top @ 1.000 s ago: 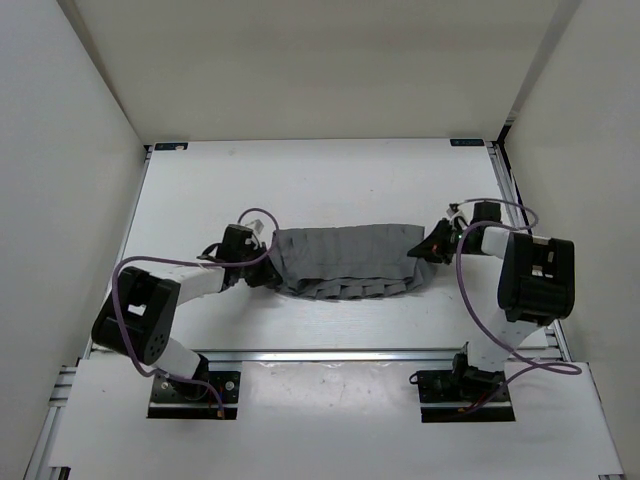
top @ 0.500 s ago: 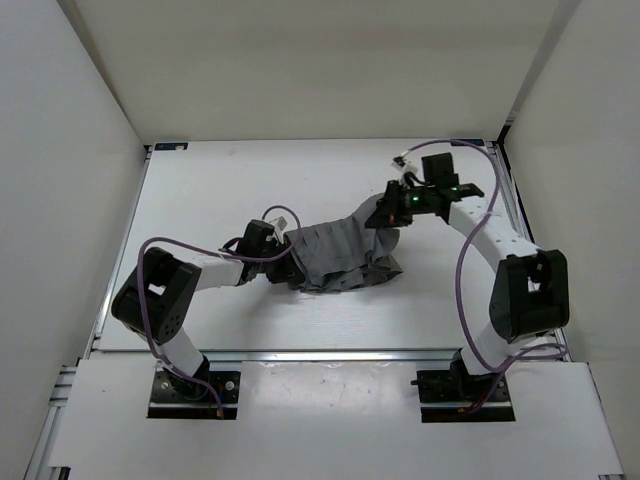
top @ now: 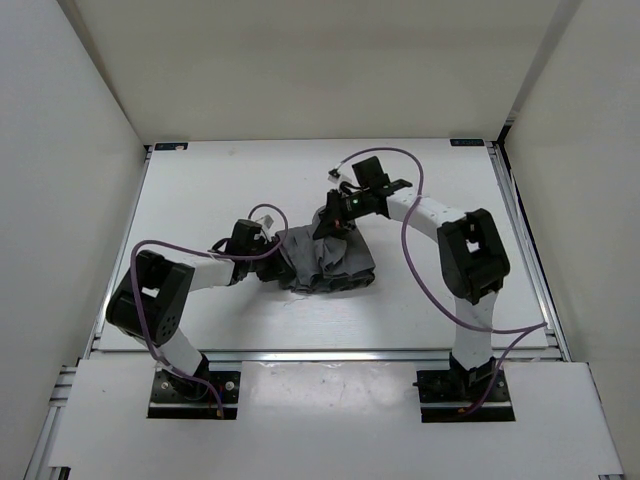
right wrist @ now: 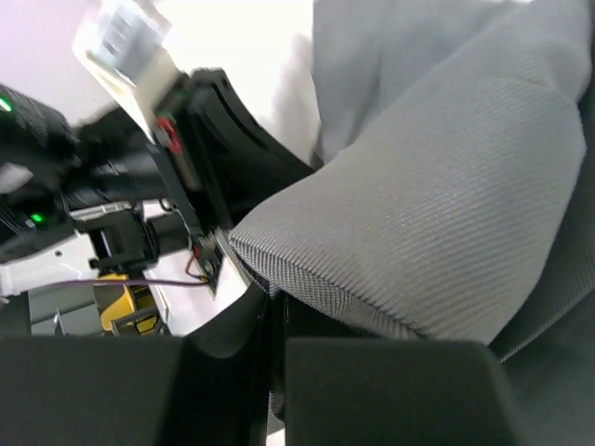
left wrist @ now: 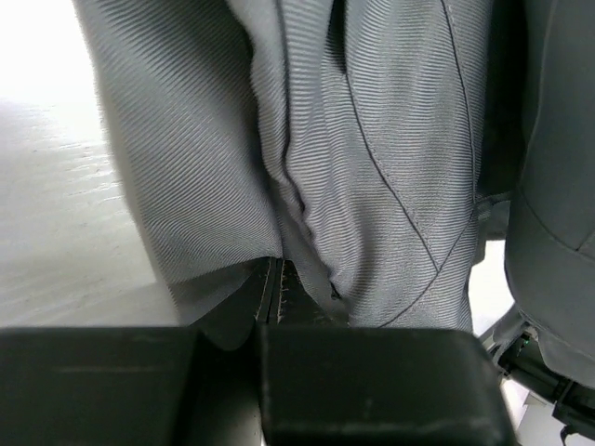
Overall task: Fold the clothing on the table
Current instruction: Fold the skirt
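The clothing (top: pixel 325 260), a dark grey pleated skirt, lies bunched in a doubled heap near the middle of the white table (top: pixel 200 190). My left gripper (top: pixel 272 248) is shut on the heap's left edge; in the left wrist view grey cloth (left wrist: pixel 372 139) hangs out from between the closed fingers. My right gripper (top: pixel 330 220) is shut on the other end of the clothing, carried over above the heap. The right wrist view shows a thick grey fold (right wrist: pixel 437 214) pinched in the jaws, with the left arm's wrist (right wrist: pixel 112 177) close behind.
White walls (top: pixel 90 100) enclose the table on three sides. A metal rail (top: pixel 320 355) runs along the near edge by both arm bases. Purple cables (top: pixel 420 270) loop off each arm.
The right gripper has swung from the far right across to the left, carrying its end of the clothing over the rest. The spread cloth has collapsed into a compact heap. The left gripper shifted slightly.
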